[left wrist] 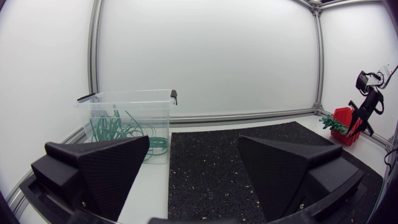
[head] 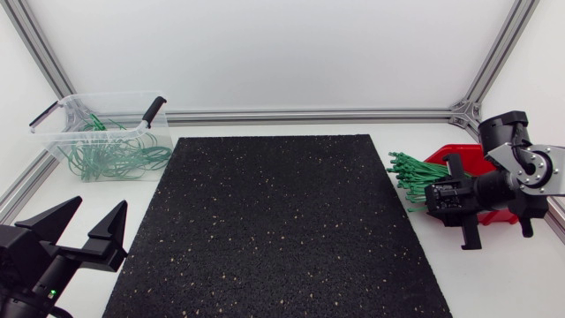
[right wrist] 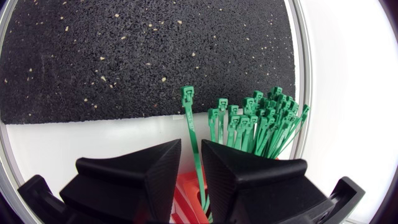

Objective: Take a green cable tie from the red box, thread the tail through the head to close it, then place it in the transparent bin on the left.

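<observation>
The picking step is judged in hand: over the red box (head: 461, 155), one green cable tie (right wrist: 189, 118) is flanked, not visibly pinched, by the nearly closed right tool (right wrist: 191, 150), so closing and lifting are called for.

Enclosure: you face a plain white back panel (head: 265, 44), with white side panels (left wrist: 43, 74) meeting it at both ends. Aluminium profile rails (head: 309, 115) run along the foot of the walls and up the corners. Note a grey corner bracket (head: 463, 113) at the back right. The table (head: 106, 190) is white, most of it under a black speckled mat (head: 282, 221). Light is even and diffuse; you get only faint shadows.
</observation>
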`<move>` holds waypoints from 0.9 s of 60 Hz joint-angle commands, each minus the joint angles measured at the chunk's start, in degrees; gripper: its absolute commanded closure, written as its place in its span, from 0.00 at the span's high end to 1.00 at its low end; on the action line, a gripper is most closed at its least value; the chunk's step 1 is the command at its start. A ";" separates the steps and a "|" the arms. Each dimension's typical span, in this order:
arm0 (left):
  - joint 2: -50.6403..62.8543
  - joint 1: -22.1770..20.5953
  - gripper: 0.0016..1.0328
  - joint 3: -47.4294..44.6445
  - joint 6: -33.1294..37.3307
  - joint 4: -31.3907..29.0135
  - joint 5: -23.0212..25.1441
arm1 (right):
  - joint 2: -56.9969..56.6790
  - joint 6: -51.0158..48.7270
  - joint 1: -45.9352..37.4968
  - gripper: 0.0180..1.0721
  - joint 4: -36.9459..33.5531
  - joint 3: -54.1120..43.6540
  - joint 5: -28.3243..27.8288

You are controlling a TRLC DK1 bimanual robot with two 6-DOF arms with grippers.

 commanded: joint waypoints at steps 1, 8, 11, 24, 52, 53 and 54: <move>0.59 -0.35 0.96 -2.20 -1.24 -1.44 0.34 | -1.31 -1.18 -0.03 0.24 1.60 -2.28 0.97; 0.59 -0.35 0.96 -2.20 -1.24 -1.44 0.34 | -1.40 -1.27 0.15 0.21 2.22 -3.07 1.76; 0.59 -0.35 0.96 -2.20 -1.24 -1.44 0.34 | -1.40 -1.35 0.15 0.18 2.74 -3.42 1.67; 0.50 -0.17 0.96 -2.20 -1.24 -1.44 0.25 | -1.58 -1.27 0.76 0.18 5.20 -4.92 1.85; 0.59 -0.35 0.96 -2.20 -1.24 -1.53 0.25 | -2.98 0.23 2.70 0.06 8.90 -5.71 5.37; 0.50 -0.35 0.96 -2.20 -1.24 -1.53 0.25 | -3.25 0.49 2.87 0.05 8.54 -5.62 5.45; 0.59 -0.35 0.96 -2.20 -1.24 -1.53 0.25 | -3.42 0.76 2.96 0.05 8.10 -5.44 5.45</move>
